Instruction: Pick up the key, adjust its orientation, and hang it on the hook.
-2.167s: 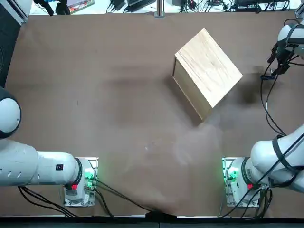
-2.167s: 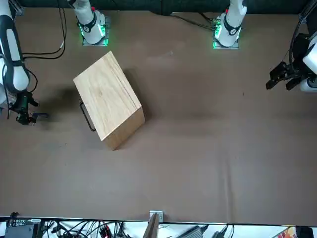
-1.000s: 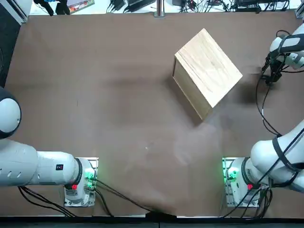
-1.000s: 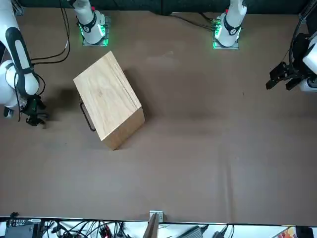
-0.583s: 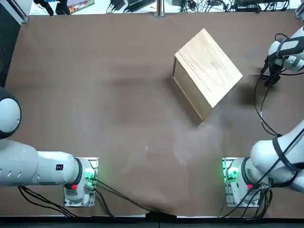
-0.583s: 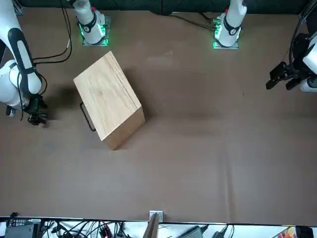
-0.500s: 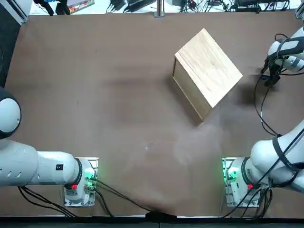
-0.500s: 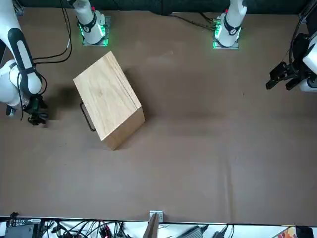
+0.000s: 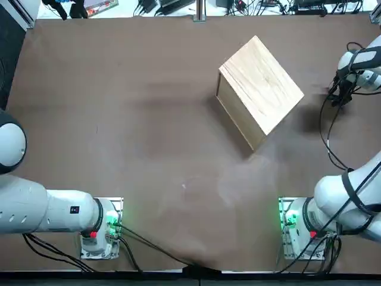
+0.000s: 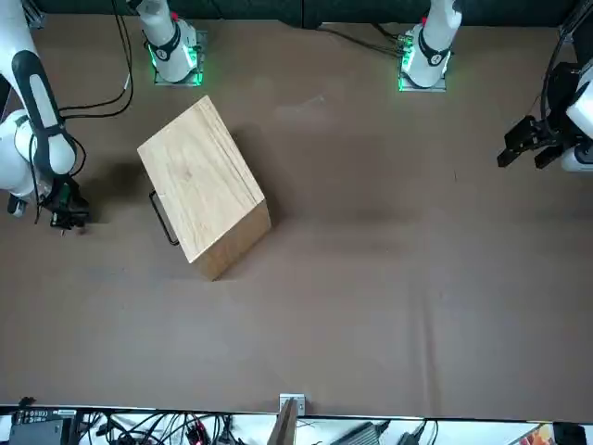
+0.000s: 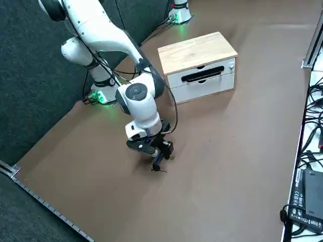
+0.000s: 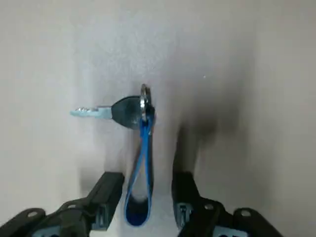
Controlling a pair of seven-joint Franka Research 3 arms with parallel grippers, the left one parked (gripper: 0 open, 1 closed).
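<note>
Brown tabletop [image 9: 149, 149], dark grey floor [image 9: 12, 65]

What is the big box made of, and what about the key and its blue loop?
The box looks like pale wood, smooth and dull: you see grain lines on top. The key's blade looks like shiny metal; its dark head seems to be smooth plastic, maybe rubber. The blue loop bends softly like a strap, so perhaps cloth or rubber.

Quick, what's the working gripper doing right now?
Right gripper: open, with the key's blue loop between its fingers, apparently not gripped.
</note>
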